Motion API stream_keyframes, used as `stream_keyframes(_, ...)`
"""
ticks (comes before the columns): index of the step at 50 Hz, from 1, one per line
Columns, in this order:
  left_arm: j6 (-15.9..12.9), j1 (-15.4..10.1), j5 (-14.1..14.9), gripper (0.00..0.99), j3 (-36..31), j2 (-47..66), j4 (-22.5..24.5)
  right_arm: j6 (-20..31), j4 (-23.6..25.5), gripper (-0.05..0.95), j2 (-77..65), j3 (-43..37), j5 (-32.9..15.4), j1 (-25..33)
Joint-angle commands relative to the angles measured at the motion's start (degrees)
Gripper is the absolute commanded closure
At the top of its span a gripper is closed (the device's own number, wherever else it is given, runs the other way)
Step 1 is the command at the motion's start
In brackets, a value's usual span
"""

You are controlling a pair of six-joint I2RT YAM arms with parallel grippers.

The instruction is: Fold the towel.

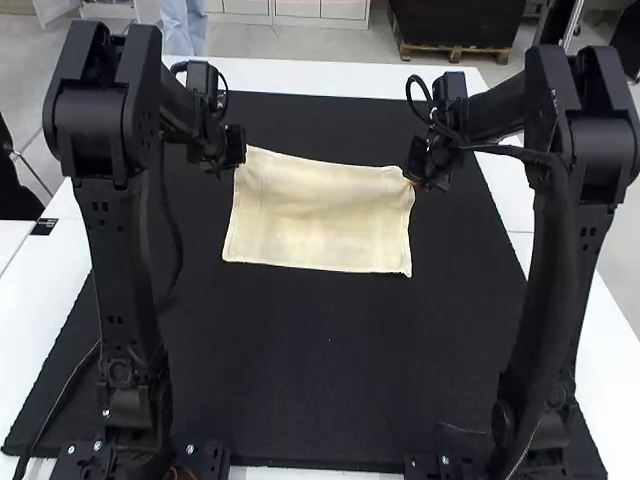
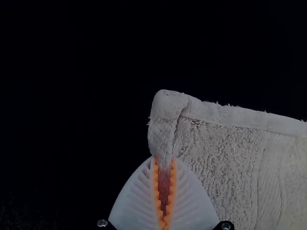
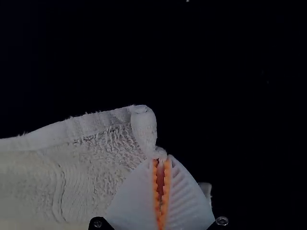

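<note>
The cream towel (image 1: pixel 318 215) hangs or lies between the two grippers over the black mat, its far corners held and its near edge toward the arms. My left gripper (image 1: pixel 238 150) is at its far left corner; in the left wrist view, the left gripper (image 2: pixel 164 165) is shut on that corner of the towel (image 2: pixel 225 163). At the far right corner is my right gripper (image 1: pixel 412 175); seen from its wrist, the right gripper (image 3: pixel 160 163) is shut on the towel (image 3: pixel 91 163) close to the hemmed corner. Whether the near part touches the mat I cannot tell.
A black mat (image 1: pixel 320 370) covers most of the white table (image 1: pixel 330 76) and extends around the towel. Both arms rise from the near edge, one on either side. A black cable runs along the mat beside the left arm.
</note>
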State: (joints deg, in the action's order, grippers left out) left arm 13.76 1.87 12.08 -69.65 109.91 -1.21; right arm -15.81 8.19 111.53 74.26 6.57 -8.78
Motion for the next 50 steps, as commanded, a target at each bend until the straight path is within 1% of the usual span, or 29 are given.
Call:
stream_keyframes(1, -0.58, 0.24, -0.21, 0.969, 0.57, -3.30, 0.77, 0.70, -0.63, 0.90, -3.68, -1.22, -2.00, -0.63)
stream_keyframes(20, -0.84, -0.11, -0.21, 0.969, 2.67, -4.79, 1.13, 0.52, -2.82, 0.90, -8.25, -8.08, -2.44, -3.79)
stream_keyframes(29, -1.28, -0.46, -0.03, 0.969, 5.84, -6.46, 1.39, 0.34, -4.41, 0.90, -9.84, -10.98, -2.88, -3.79)
stream_keyframes(36, -1.37, -0.46, -0.21, 0.969, 8.83, -7.52, 3.15, 0.34, -5.11, 0.90, -10.45, -12.12, -3.14, -3.53)
stream_keyframes(50, -2.16, -0.46, -0.21, 0.969, 10.58, -8.83, 3.59, 0.43, -6.69, 0.90, -12.38, -14.76, -4.19, -3.79)
